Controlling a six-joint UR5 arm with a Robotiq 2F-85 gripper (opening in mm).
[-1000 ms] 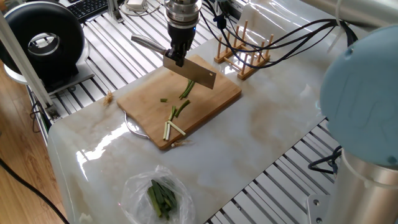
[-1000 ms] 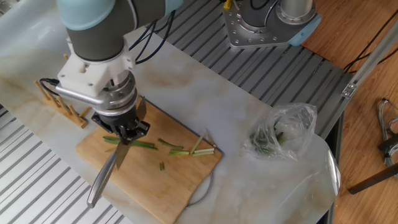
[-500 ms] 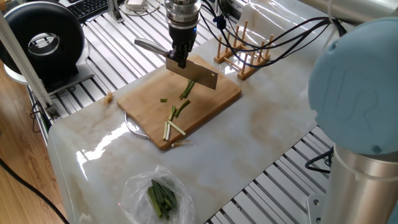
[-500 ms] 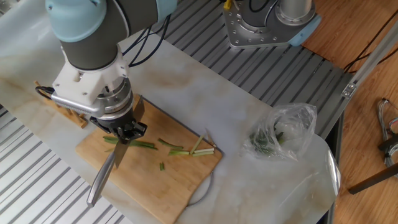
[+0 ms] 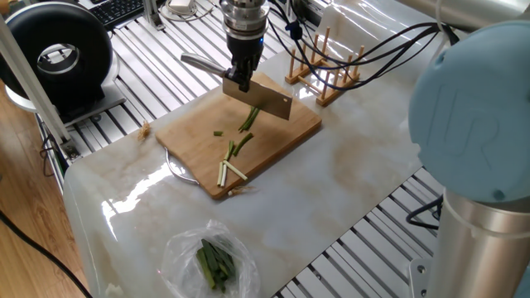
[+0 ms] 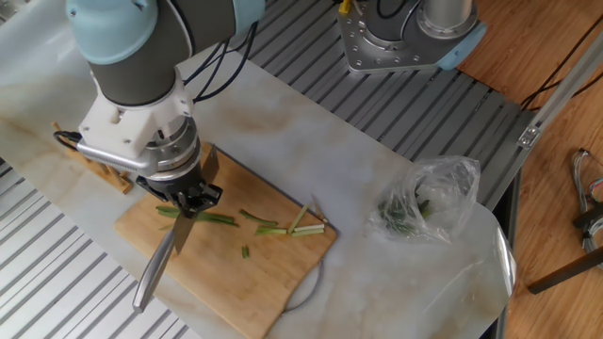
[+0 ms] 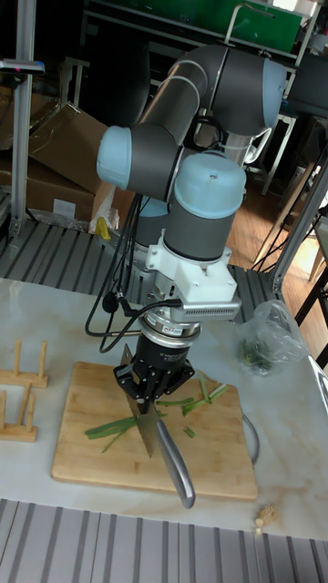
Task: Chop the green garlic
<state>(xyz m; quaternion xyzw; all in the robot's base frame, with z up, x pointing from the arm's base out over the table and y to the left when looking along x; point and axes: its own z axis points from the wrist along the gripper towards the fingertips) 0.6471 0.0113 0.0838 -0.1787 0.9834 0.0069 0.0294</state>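
Above the board (image 5: 199, 132), upper centre of frame, the tool (image 5: 241, 79) grips a knife (image 5: 258, 97) over the green garlic (image 5: 248, 120).

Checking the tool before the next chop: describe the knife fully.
The knife is a cleaver: a broad, rectangular, grey metal blade and a long, rounded metal handle. The gripper, shut on the blade's spine next to the handle, holds it edge-down and slightly tilted above the board, over the green garlic. Contact with it is unclear.
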